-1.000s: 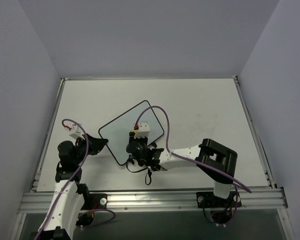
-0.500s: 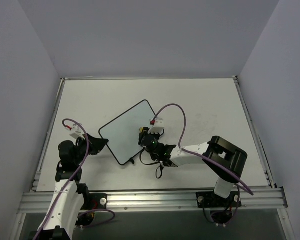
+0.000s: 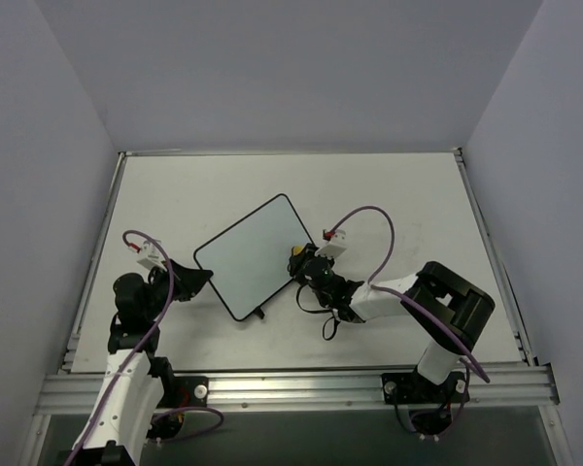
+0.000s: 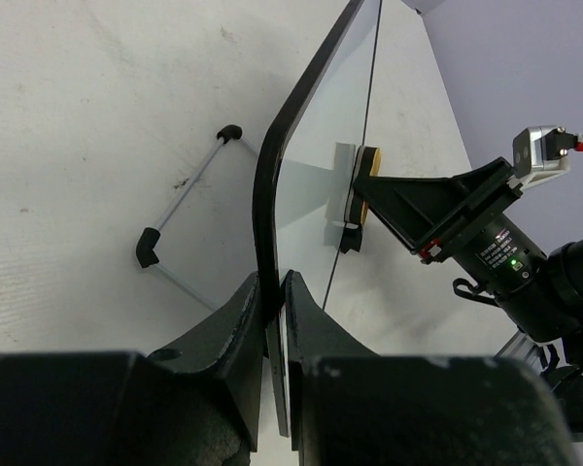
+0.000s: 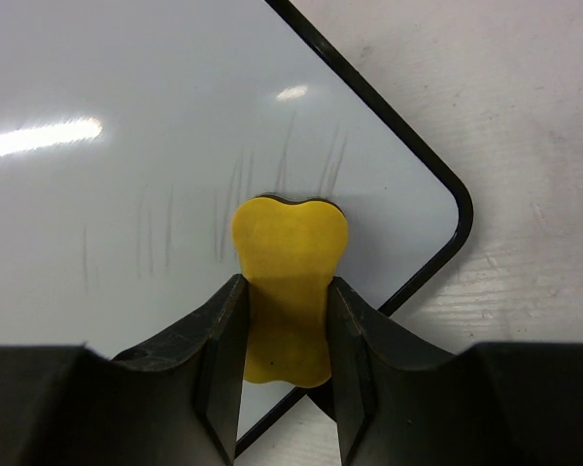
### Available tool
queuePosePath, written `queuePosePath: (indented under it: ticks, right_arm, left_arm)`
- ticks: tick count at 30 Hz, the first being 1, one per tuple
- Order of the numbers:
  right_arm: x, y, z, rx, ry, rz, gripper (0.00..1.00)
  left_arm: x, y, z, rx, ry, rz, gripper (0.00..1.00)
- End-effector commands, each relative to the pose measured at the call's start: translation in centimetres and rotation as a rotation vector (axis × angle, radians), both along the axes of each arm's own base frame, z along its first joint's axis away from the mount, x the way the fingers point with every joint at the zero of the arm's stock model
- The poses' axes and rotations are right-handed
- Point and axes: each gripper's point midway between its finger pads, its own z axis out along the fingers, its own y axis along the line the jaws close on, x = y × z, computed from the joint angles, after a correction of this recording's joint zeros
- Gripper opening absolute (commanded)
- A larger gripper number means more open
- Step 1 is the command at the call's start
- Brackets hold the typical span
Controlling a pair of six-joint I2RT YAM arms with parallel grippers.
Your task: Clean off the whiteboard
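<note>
There is one whiteboard (image 3: 248, 257), one yellow sponge (image 5: 290, 238) and two arms, each with one end effector, all on a pale desk (image 3: 398, 204). The whiteboard sits left of centre in the top view, turned like a diamond. It is propped on a thin wire stand whose two black feet (image 4: 148, 248) show in the left wrist view. The left end effector (image 4: 272, 291) is closed on the board's black frame near its left corner, one finger on each face. The right end effector (image 5: 287, 301) grips the sponge between its two fingers and holds it against the board close to the rounded right corner. Faint grey streaks (image 5: 228, 209) lie just above and beside the sponge. One second ago the right end effector was over the board's lower middle, and half a second ago it was nearer the right side. Now it sits at the right edge, its arm drawn further toward the right of the frame. The left arm and the board look unchanged.
</note>
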Motion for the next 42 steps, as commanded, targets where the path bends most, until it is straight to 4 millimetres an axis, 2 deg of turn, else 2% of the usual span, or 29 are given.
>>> queuePosePath:
  ticks: [1, 5, 9, 13, 14, 16, 18, 28, 33, 34, 35, 36, 42]
  right_arm:
    - [-0.5, -3.2, -2.6, -0.074, 0.067, -0.054, 0.0]
    - [-0.4, -3.8, -2.3, -0.065, 0.065, -0.069, 0.0]
    - [0.0, -2.9, -1.3, -0.07, 0.042, -0.041, 0.0]
    - [0.1, -0.8, 0.4, -0.098, 0.002, 0.006, 0.0]
    - [0.0, 0.6, 1.3, -0.094, -0.016, 0.028, 0.0]
    - [-0.3, 1.8, 1.8, -0.121, -0.032, 0.045, 0.0]
    - [-0.9, 4.0, 2.7, -0.133, -0.054, 0.09, 0.0]
    - [-2.5, 10.8, 4.3, -0.104, -0.091, 0.268, 0.0]
    - [-3.3, 13.0, 4.7, -0.11, -0.106, 0.318, 0.0]
    - [-3.4, 13.1, 4.8, -0.114, -0.11, 0.321, 0.0]
    - [-3.7, 13.4, 5.0, -0.114, -0.116, 0.329, 0.0]
    - [-3.8, 13.5, 5.0, -0.116, -0.118, 0.33, 0.0]
    - [-4.6, 15.2, 6.0, -0.121, -0.145, 0.37, 0.0]
  left_arm:
    - [0.7, 0.0, 2.8, 0.025, -0.101, -0.012, 0.02]
    - [0.8, 0.0, 2.8, 0.025, -0.1, -0.012, 0.02]
    - [0.7, -0.1, 2.8, 0.025, -0.099, -0.017, 0.02]
    - [0.8, -0.1, 2.7, 0.025, -0.096, -0.016, 0.02]
    - [0.8, 0.0, 2.7, 0.025, -0.094, -0.014, 0.02]
    - [0.8, 0.0, 2.7, 0.026, -0.094, -0.013, 0.02]
    - [0.8, -0.1, 2.6, 0.023, -0.085, -0.012, 0.02]
    - [-0.2, 0.6, 1.5, 0.031, -0.003, 0.049, 0.02]
    - [-0.8, 1.3, 0.1, 0.03, 0.081, 0.106, 0.07]
    - [-0.9, 1.3, 0.0, 0.03, 0.086, 0.109, 0.09]
    - [-1.1, 1.4, -0.3, 0.033, 0.099, 0.118, 0.17]
    - [-1.0, 1.5, -0.3, 0.033, 0.108, 0.131, 0.18]
    - [-0.9, 2.0, -1.3, 0.047, 0.167, 0.166, 0.14]
